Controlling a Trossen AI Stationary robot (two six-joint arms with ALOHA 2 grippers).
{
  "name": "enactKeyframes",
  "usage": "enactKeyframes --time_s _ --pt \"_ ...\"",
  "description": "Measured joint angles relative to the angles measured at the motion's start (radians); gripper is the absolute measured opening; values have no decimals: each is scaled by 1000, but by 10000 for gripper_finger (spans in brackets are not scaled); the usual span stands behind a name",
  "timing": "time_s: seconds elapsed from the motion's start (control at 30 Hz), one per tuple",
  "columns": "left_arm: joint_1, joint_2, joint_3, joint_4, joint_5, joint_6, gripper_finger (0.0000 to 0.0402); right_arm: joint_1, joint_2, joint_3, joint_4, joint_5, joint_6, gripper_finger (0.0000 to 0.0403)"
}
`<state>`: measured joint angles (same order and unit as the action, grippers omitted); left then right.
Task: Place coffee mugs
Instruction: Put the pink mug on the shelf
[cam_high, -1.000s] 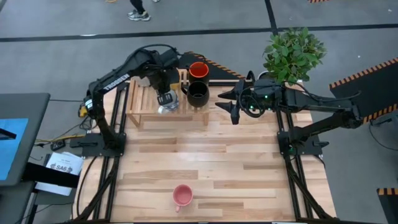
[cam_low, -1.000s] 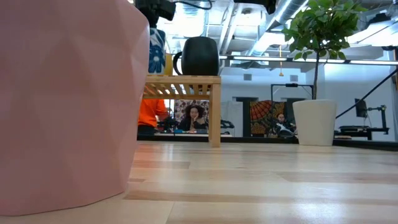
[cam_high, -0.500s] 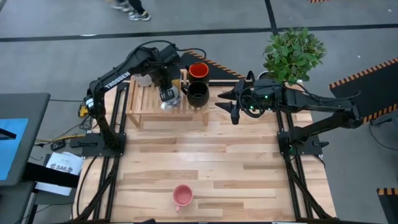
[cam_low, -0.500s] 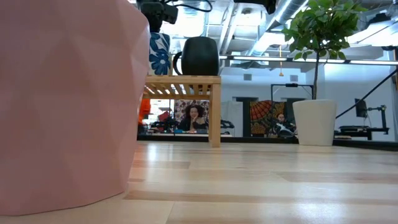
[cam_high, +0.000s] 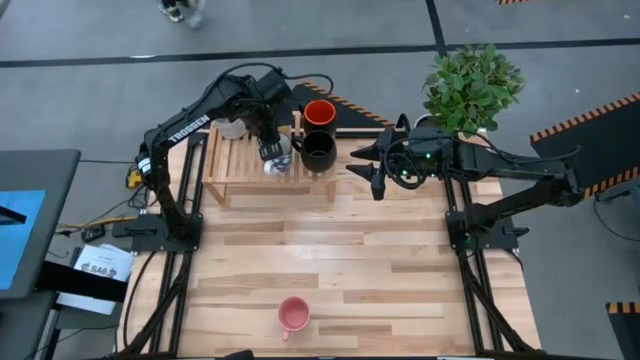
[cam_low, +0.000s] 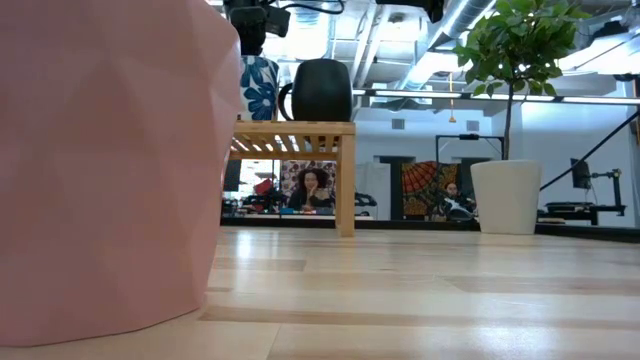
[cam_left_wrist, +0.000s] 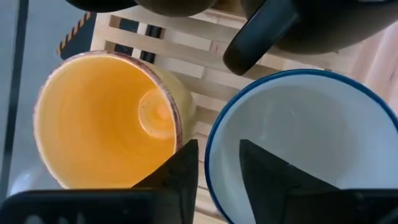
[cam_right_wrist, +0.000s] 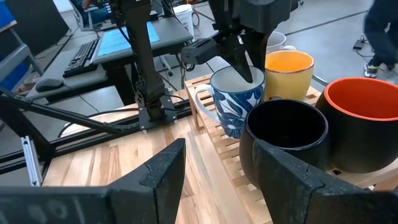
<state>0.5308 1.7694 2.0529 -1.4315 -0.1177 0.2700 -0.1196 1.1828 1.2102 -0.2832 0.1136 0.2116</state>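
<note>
A white mug with blue flowers (cam_left_wrist: 298, 143) stands by its base on the wooden rack (cam_high: 235, 170), beside the black mug (cam_high: 318, 150). Behind them on the rack are the orange mug (cam_high: 319, 112) and a yellow mug (cam_left_wrist: 106, 118). My left gripper (cam_left_wrist: 217, 168) is open above the flowered mug (cam_right_wrist: 236, 102). One finger is inside the mug and one outside, with its rim between them and a gap on each side. My right gripper (cam_high: 372, 165) hovers open to the right of the rack. The pink mug (cam_high: 293, 316) stands near the table's front edge.
A white mug (cam_high: 232, 128) sits at the rack's far left corner. A potted plant (cam_high: 470, 85) in a white pot (cam_low: 505, 195) stands at the far right corner. Bare wooden tabletop (cam_high: 340, 250) lies between the rack and the pink mug. People sit in the room behind.
My left gripper has moved a little toward the far edge and the black mug, taking the flowered mug with it. The mug now stands upright on the rack next to the black mug, and the fingers have opened but still straddle its rim.
</note>
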Motion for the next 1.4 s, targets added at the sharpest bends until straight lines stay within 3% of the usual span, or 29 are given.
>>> enactKeyframes --time_s 0.2,0.43,0.6,0.73,0.87,1.23,1.4 --pt "0 -18 14 -1 -14 10 137 0 0 0 0 0 0 214" --pt "2 -21 154 -38 -25 -47 163 0 0 0 0 0 0 214" --pt "2 -63 228 -5 145 -187 164 0 0 0 1 0 0 214" --pt "-30 -176 168 145 248 -268 164 0 0 0 0 0 0 214" --pt "-104 -340 -18 379 196 -304 165 0 0 0 0 0 0 214" --pt "-345 -847 -910 1238 140 -334 165 0 0 0 0 0 -2 214" --pt "-388 -974 -1179 1501 69 -387 165 0 0 0 0 0 -2 214"
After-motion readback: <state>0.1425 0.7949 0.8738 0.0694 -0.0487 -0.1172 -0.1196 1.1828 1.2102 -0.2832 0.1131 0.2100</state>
